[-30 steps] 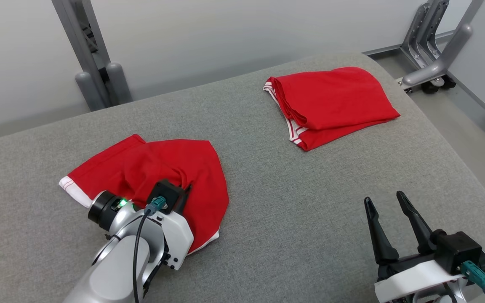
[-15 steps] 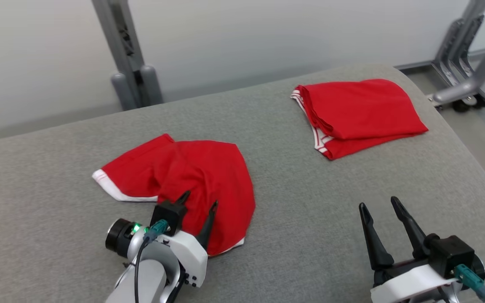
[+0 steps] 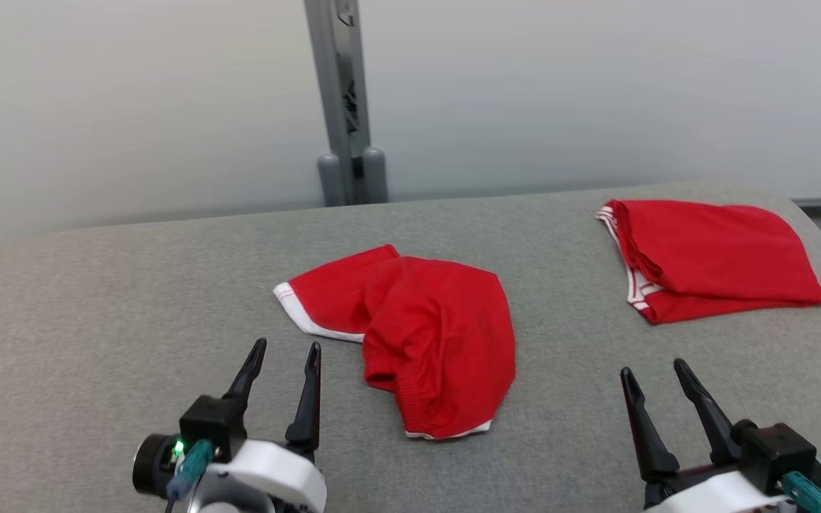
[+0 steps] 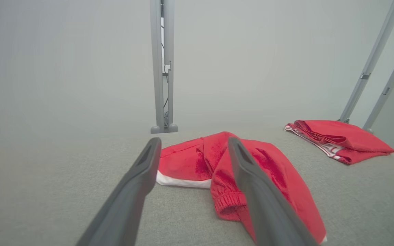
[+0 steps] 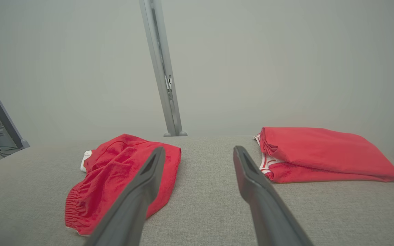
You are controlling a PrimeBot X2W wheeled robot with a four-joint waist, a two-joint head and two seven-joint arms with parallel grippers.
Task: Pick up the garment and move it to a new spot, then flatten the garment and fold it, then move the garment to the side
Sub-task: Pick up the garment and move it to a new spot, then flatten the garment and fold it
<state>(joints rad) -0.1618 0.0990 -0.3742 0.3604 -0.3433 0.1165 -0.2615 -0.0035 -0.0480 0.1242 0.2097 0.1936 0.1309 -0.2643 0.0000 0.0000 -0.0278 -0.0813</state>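
Observation:
A crumpled red garment (image 3: 425, 335) with white trim lies loose on the grey padded table (image 3: 97, 299), near its middle. My left gripper (image 3: 288, 349) hovers open just left of it and nearer to me, with nothing between its fingers. In the left wrist view the garment (image 4: 183, 164) lies a little beyond the open left gripper (image 4: 194, 141). My right gripper (image 3: 653, 370) stands open and empty at the lower right, well apart from the cloth. The right wrist view has the garment (image 5: 115, 171) to the left of the open right gripper (image 5: 198, 150).
A second red garment (image 3: 710, 260), folded, with white striped trim, lies at the table's far right; it is also in the wrist views (image 4: 344, 138) (image 5: 320, 153). A grey metal post (image 3: 343, 107) stands behind the table against a pale wall.
My left gripper opened, let go of the crumpled garment and drew back to its near left. The camera turned, shifting the whole picture rightward. My right gripper stays open.

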